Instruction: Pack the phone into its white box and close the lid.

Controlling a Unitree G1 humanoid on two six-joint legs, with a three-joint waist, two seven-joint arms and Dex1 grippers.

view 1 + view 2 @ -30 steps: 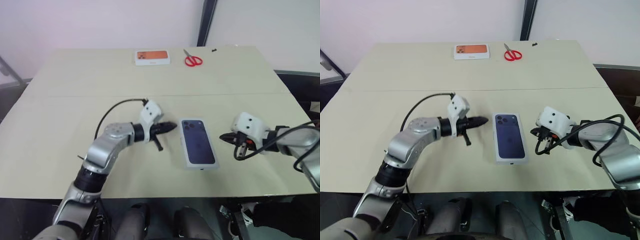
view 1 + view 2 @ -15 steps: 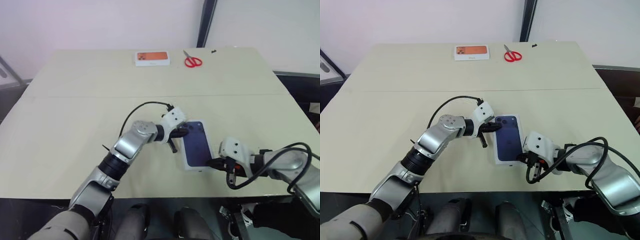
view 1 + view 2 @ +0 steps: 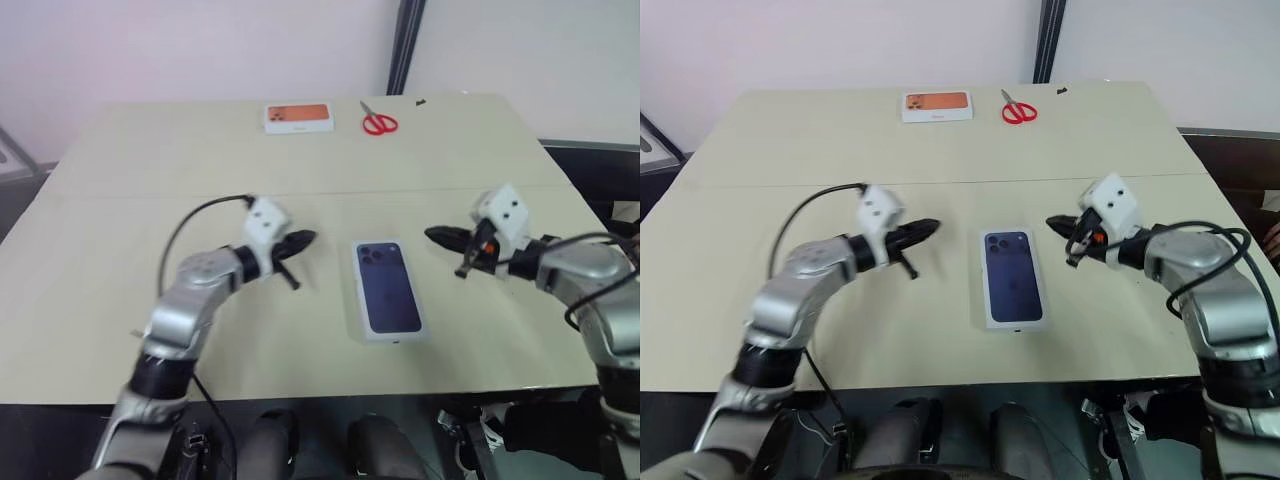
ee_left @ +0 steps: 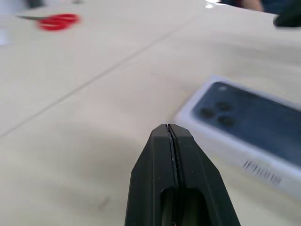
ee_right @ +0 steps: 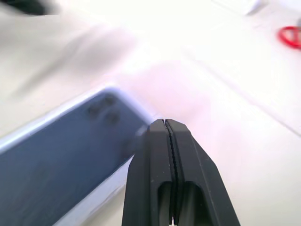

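The lid (image 3: 388, 291) is sitting closed on the counter (image 3: 150, 160); the left claw (image 3: 303, 238) and right claw (image 3: 435, 235) are hovering beside it, both pinched shut and empty. Packing looks finished; retreating is next.

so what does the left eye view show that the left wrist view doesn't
Left eye view alone: the small white box with the orange picture at the table's far edge, and the right pincer whole, shut, right of the white box with the dark phone picture on its lid. Left wrist view alone: a barcode label on that box's side. Both: the box, the red-handled scissors, the shut left pincer, the beige table.
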